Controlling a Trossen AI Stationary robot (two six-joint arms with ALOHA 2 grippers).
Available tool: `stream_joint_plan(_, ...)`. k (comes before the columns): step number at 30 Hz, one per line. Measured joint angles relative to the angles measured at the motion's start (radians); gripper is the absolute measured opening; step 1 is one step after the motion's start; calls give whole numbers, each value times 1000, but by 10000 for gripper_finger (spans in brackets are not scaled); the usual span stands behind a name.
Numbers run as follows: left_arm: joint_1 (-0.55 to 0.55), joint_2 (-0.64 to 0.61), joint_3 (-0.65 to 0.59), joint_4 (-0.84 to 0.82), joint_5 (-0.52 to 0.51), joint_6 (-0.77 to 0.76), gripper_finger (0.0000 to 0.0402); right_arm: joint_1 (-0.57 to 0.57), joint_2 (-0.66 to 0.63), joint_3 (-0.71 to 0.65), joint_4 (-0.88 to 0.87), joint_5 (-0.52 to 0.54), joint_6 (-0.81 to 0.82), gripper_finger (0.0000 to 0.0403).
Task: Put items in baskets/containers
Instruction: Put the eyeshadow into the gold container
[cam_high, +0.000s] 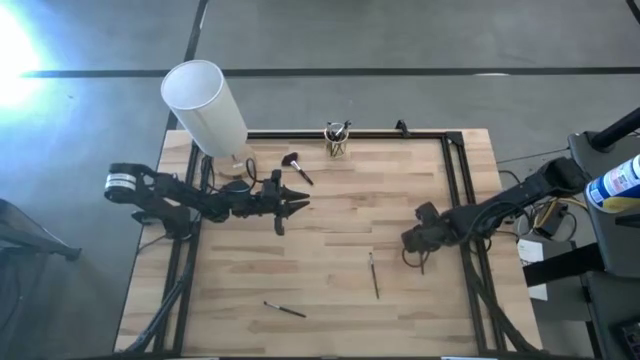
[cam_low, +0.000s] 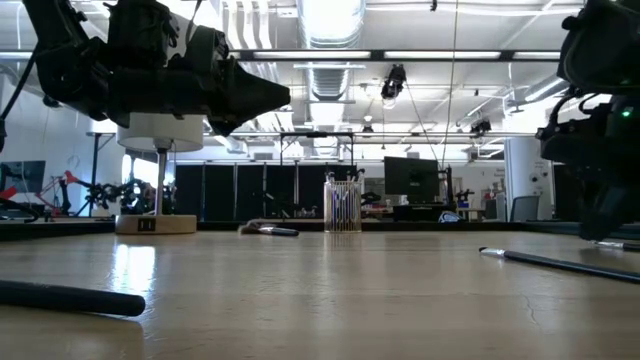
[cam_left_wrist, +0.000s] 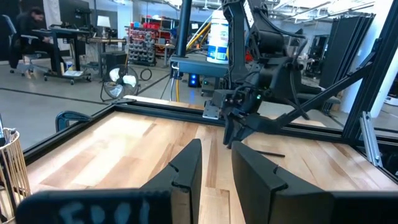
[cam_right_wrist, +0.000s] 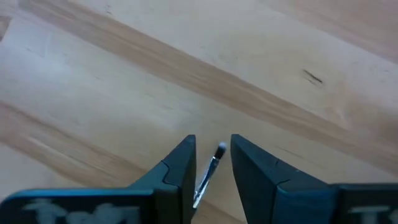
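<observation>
A thin, light, stiff brush (cam_right_wrist: 210, 171), likely to roll or slip, is seen between the parted fingers of the right gripper (cam_right_wrist: 210, 163) low over the worktop (cam_high: 340, 210), apparently ungripped, and is best pinched mid-shaft.

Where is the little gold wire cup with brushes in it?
High view: the gold wire cup stands at the table's far edge, near the middle, right of the big white cylinder.

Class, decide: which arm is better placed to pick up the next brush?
Right. The right gripper points down with a thin brush between its open fingers. The left gripper hangs farther from any loose brush.
</observation>
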Motion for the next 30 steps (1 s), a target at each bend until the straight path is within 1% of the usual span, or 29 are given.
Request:
stream_joint_plan(3, 0, 0, 0, 0, 0, 0, 83, -17, 0, -9, -1, -27, -4, 95)
stream_joint_plan(10, 0, 0, 0, 0, 0, 0, 83, -23, 0, -15, 2, -39, -4, 88)
stream_joint_plan(23, 0, 0, 0, 0, 0, 0, 83, -23, -1, -15, -3, -63, -33, 35)
stream_joint_plan(30, 0, 0, 0, 0, 0, 0, 83, -23, -1, -15, 1, -69, -81, 10)
